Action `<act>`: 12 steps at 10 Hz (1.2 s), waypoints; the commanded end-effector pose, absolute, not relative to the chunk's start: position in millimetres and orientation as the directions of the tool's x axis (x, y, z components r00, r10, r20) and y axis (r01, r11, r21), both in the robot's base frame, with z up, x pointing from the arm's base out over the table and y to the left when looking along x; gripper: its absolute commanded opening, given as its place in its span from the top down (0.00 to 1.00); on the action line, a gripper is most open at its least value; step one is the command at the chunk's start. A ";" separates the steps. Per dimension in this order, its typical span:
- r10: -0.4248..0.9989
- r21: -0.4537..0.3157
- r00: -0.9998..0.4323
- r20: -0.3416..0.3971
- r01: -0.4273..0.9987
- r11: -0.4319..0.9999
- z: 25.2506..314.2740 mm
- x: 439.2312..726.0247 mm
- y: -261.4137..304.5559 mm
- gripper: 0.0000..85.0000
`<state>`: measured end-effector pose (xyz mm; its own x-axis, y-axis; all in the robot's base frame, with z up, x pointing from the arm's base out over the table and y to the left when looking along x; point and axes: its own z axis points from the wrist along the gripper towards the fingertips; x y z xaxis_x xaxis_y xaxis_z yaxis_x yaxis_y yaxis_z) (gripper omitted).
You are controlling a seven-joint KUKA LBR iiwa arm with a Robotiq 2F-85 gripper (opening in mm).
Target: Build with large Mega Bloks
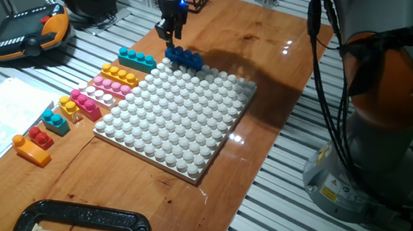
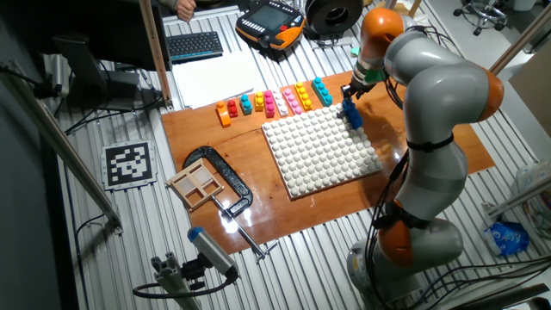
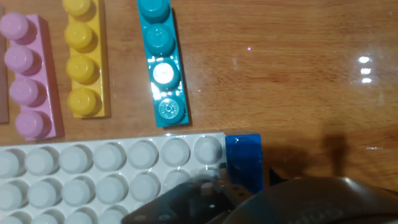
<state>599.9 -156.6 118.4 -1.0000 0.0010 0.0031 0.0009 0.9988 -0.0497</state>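
Blue brick [image 1: 184, 56]: on far corner of white baseplate [image 1: 176, 120]; only its end shows in the hand view. Gripper [image 1: 168, 31]: directly above brick; whether it grips cannot be told. Teal brick [image 3: 161, 62], yellow brick [image 3: 84, 59], pink brick [image 3: 28, 78]: rowed beside baseplate. Clamp [image 2: 219, 176]: visible whole only in the other fixed view.

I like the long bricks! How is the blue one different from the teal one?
The blue brick is dark blue and sits at the corner of the white baseplate; the teal brick lies on the wooden table. The gripper is just above the blue one, not the teal. Both have round studs.
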 end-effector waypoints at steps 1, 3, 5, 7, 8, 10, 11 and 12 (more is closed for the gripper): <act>-0.019 -0.060 -1.000 -0.002 -0.019 0.998 118.7 600.0 -156.3 0.80; -0.058 -0.051 -0.998 -0.036 -0.056 0.997 118.7 600.0 -156.3 0.80; -0.088 -0.034 -0.994 -0.061 -0.086 0.996 118.7 600.0 -156.3 0.60; -0.071 -0.025 -0.996 -0.048 -0.069 0.997 118.7 600.0 -156.3 0.60; -0.051 -0.034 -0.998 -0.042 -0.050 0.998 118.7 600.0 -156.3 0.60; -0.008 -0.048 -1.000 -0.028 -0.007 0.999 123.1 608.1 -134.6 0.60; 0.001 -0.055 -1.000 -0.027 0.003 0.998 125.2 614.8 -121.4 0.60; 0.003 -0.064 -1.000 -0.024 0.004 0.998 125.9 622.8 -113.5 0.60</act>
